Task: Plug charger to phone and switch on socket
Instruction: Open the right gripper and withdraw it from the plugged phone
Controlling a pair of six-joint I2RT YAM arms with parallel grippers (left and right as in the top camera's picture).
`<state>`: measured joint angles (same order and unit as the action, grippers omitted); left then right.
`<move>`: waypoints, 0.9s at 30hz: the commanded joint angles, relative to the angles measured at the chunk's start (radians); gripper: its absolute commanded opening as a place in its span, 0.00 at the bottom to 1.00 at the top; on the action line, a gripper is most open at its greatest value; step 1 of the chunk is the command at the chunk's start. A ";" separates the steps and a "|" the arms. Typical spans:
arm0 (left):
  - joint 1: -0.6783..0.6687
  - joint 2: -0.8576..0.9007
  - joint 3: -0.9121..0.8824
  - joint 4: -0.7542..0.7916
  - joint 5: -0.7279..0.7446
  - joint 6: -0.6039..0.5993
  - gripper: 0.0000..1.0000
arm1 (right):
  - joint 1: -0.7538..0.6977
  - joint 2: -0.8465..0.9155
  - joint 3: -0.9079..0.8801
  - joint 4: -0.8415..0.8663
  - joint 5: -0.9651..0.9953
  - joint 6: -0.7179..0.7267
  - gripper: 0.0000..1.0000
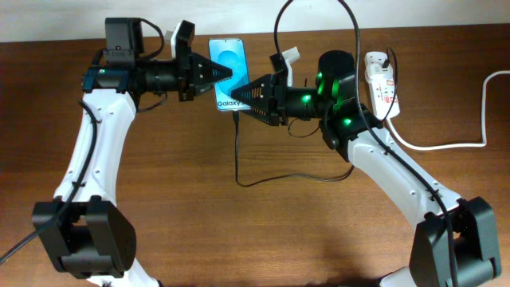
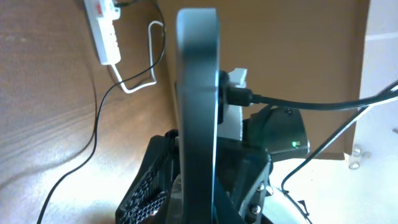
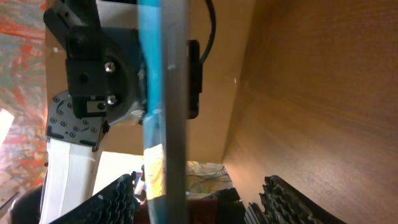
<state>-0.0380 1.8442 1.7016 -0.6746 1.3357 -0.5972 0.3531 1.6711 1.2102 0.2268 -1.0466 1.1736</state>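
1. The phone (image 1: 227, 68) is held at far centre, clamped between the left gripper's (image 1: 223, 73) fingers.
2. The charger's (image 1: 239, 151) plug tip (image 2: 235, 96) appears seated in the phone's edge, so plugging is judged done.
3. The right gripper (image 1: 239, 94) is spread wide beside the phone, holding nothing.
4. The socket (image 1: 382, 86), far right, is judged not yet switched. Bare table (image 1: 239, 239) lies near, though looped cable crowds the path.

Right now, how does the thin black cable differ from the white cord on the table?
The black cable is thin; the white cord is thicker. The black cable reaches the lower edge of the phone; the white cord leaves the power strip and curves away rightward. Both lie partly on the wooden table.
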 commanded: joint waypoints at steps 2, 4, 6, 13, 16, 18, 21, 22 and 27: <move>0.010 -0.018 -0.002 0.055 0.042 0.018 0.00 | -0.001 0.003 0.026 -0.001 0.007 -0.016 0.64; 0.010 -0.018 -0.002 0.057 0.026 0.151 0.00 | -0.016 0.002 0.026 0.024 -0.025 -0.018 0.66; 0.010 -0.018 -0.002 0.057 0.025 0.272 0.00 | -0.042 0.002 0.026 0.024 -0.040 -0.071 0.68; 0.010 -0.018 -0.002 0.057 0.003 0.483 0.00 | -0.125 0.003 0.026 -0.280 0.122 -0.447 0.87; 0.010 -0.018 -0.002 0.057 0.120 0.459 0.00 | -0.125 0.003 0.026 -0.407 0.297 -0.461 0.88; 0.010 -0.018 -0.002 0.062 0.119 0.352 0.00 | -0.125 0.003 0.026 -0.455 0.370 -0.461 0.88; 0.010 -0.018 -0.002 0.076 0.119 0.159 0.00 | -0.124 0.013 0.026 -0.596 0.579 -0.463 0.88; 0.010 -0.018 -0.002 0.076 0.120 0.087 0.00 | -0.124 0.033 0.026 -0.635 0.596 -0.464 0.88; 0.007 -0.018 -0.002 0.075 0.119 -0.079 0.00 | -0.123 0.103 0.025 -0.711 0.595 -0.484 0.88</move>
<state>-0.0315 1.8442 1.6985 -0.6033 1.4082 -0.5606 0.2279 1.7424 1.2293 -0.4522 -0.4847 0.7246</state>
